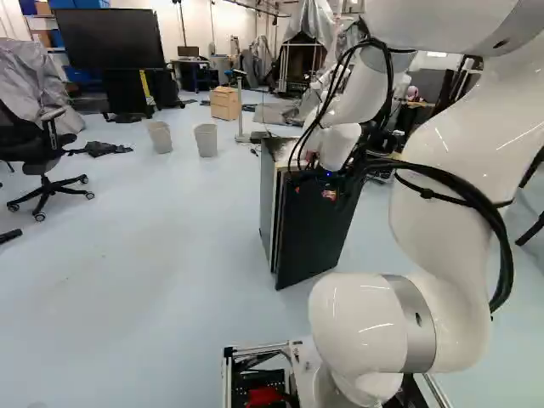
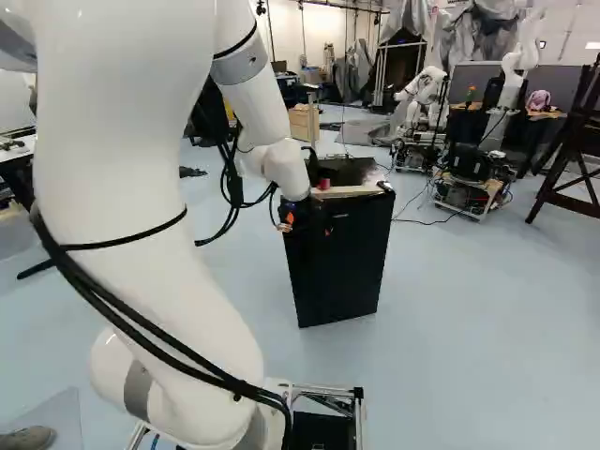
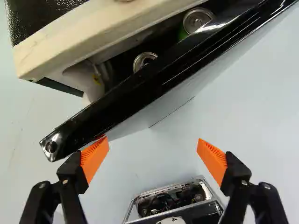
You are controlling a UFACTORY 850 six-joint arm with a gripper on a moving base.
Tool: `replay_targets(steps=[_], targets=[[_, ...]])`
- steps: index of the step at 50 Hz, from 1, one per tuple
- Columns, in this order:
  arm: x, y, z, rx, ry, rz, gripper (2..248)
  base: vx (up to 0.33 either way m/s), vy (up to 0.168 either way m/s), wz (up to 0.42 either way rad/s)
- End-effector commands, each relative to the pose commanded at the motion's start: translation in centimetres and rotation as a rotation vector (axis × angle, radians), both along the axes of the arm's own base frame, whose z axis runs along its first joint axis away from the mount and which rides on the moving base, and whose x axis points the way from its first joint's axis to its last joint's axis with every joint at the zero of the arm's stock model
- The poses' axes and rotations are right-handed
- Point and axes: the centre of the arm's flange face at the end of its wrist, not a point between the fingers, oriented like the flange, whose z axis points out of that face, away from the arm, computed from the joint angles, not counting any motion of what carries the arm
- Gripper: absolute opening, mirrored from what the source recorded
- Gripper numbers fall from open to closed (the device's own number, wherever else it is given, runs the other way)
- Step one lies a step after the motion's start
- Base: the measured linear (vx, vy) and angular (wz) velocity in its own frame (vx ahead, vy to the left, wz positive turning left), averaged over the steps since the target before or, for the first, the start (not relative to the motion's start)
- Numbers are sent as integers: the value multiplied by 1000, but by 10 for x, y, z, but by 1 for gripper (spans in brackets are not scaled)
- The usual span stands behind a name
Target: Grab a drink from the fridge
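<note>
The black fridge door (image 1: 314, 225) stands ajar from the fridge body (image 1: 270, 200). My gripper (image 1: 333, 177) is at the door's top edge; in the right base view the gripper (image 2: 292, 217) is at the door's upper corner. Seen from the wrist, the gripper (image 3: 153, 156) is open with nothing held, one orange pad (image 3: 95, 156) close against the door's outer corner. Through the gap between door (image 3: 154, 77) and pale-edged fridge top (image 3: 88, 35) show the tops of a silver can (image 3: 144, 61) and a green can (image 3: 197, 20), partly hidden by the door.
A small red object (image 2: 324, 182) stands on the fridge top. Another robot (image 2: 427, 103) is behind to the right. Two bins (image 1: 206, 139), a wooden drawer unit (image 1: 224, 103) and an office chair (image 1: 41, 157) are farther left. A metal base frame (image 3: 175, 200) lies below the gripper.
</note>
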Motion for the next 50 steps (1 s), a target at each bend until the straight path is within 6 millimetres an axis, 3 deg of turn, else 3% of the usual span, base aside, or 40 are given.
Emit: replay_targets(steps=[50], targets=[[51, 9, -1, -4, -22, 35, 247, 0, 0, 0]])
